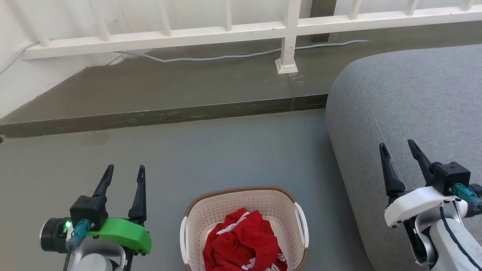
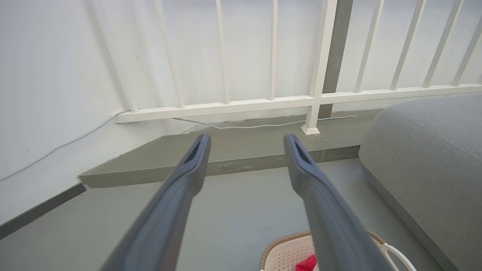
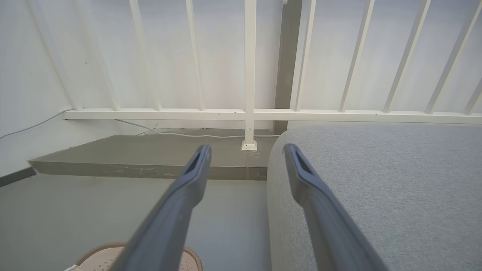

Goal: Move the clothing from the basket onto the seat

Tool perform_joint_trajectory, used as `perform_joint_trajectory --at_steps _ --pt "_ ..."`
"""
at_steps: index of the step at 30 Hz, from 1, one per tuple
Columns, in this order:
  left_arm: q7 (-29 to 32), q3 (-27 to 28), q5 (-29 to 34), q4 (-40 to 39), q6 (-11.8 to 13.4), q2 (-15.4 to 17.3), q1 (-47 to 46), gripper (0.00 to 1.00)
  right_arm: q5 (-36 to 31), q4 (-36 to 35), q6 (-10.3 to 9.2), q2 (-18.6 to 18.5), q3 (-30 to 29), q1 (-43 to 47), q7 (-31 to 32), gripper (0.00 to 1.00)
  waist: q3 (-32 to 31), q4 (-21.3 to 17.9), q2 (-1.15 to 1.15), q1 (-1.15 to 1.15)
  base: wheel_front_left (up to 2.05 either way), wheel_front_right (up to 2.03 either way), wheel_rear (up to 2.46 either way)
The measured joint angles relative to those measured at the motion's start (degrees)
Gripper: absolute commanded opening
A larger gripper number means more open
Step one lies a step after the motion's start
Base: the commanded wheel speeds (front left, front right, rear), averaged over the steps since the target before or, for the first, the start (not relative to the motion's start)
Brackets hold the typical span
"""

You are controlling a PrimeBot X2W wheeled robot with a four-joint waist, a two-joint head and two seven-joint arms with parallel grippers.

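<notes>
Left jaws and right jaws spread wide, empty. Crumpled soft red clothing (image 1: 241,244) heaped in perforated cream basket (image 1: 241,203), between both jaws. Rounded grey fabric seat (image 1: 414,98) ahead of right jaws.

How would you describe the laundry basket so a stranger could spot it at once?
Find the big grey seat cushion on the right. On the grey floor left of it stands a small cream laundry basket. Its perforated walls, brown woven-look rim and the red clothing inside mark it out.
</notes>
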Motion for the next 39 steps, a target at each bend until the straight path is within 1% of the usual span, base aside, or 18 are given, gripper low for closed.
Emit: perform_joint_trajectory --at_steps 17,24,28,37,39 --pt "0.0 -0.3 0.1 0.4 0.0 0.1 0.0 1.00 0.0 0.2 0.25 0.0 -0.5 0.0 0.0 1.00 0.4 0.0 0.00 0.00 0.00 0.00 0.00" --pt "0.1 -0.7 0.2 0.0 0.0 0.1 -0.4 1.00 0.0 -0.9 0.65 0.2 -0.7 -1.5 0.0 1.00 2.3 -0.4 0.00 0.00 0.00 0.00 0.00" --pt "0.6 -1.3 0.2 -0.3 -0.2 0.1 -2.3 1.00 0.0 -2.2 0.65 0.3 -1.3 -3.2 0.0 1.00 4.0 -0.8 0.00 0.00 0.00 0.00 0.00" --pt "2.7 -5.8 0.5 0.4 -2.6 -1.1 -5.4 1.00 0.1 -5.5 0.68 1.1 -1.8 -6.4 0.0 1.00 9.7 -1.9 0.00 0.00 0.00 0.00 0.00" --pt "3.6 -6.5 0.6 1.2 -3.2 -1.7 -6.3 1.00 0.2 -5.8 1.11 1.6 -1.8 -7.1 -0.1 1.00 11.1 -2.2 0.00 0.00 0.00 0.00 0.00"
